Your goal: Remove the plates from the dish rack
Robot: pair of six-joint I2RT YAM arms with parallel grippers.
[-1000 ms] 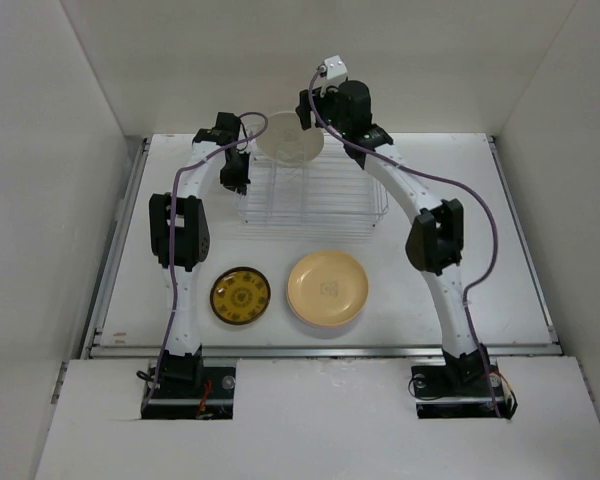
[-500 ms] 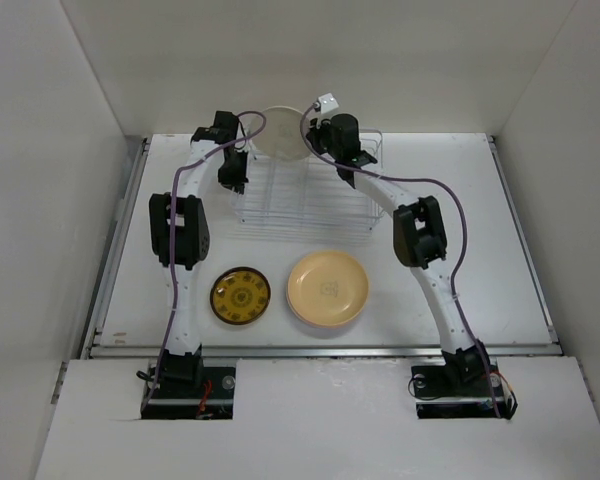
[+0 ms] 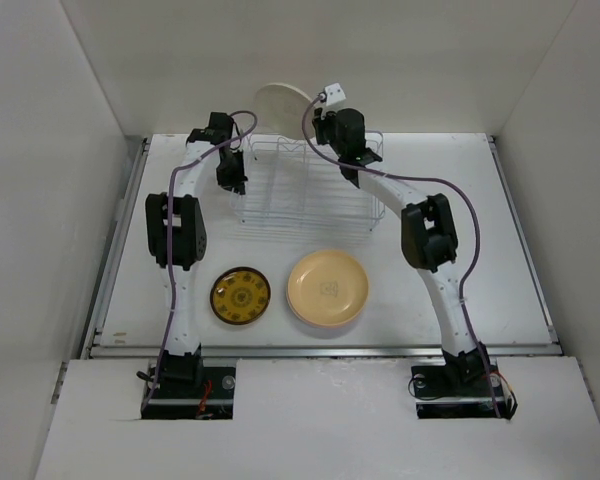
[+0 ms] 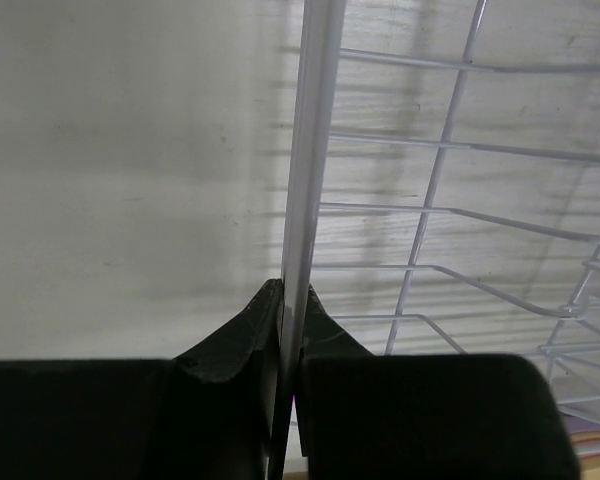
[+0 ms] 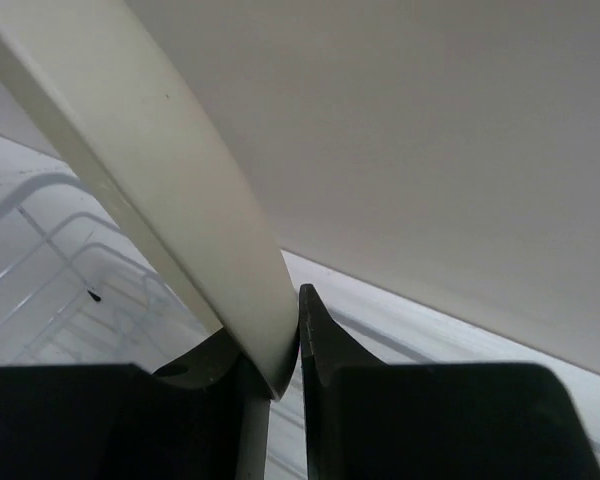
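A plain cream plate (image 3: 281, 103) hangs on edge above the back of the dish rack (image 3: 310, 190). My right gripper (image 3: 317, 112) is shut on its rim. The right wrist view shows that rim (image 5: 170, 180) pinched between the right gripper's fingers (image 5: 288, 345), with rack wires (image 5: 50, 250) below. My left gripper (image 3: 234, 180) stands at the rack's left end. In the left wrist view it (image 4: 291, 305) is shut on a white rack wire (image 4: 315, 120). A small amber patterned plate (image 3: 240, 295) and a larger cream-tan plate (image 3: 327, 288) lie flat in front of the rack.
Tall white walls stand close behind the rack and along both sides of the table (image 3: 500, 250). Purple cables loop off both arms. A raised ledge (image 3: 320, 350) runs along the table's near edge.
The right gripper closed on the cream plate's rim and raised it up and back out of the rack. The left gripper stayed shut on the rack's wire.
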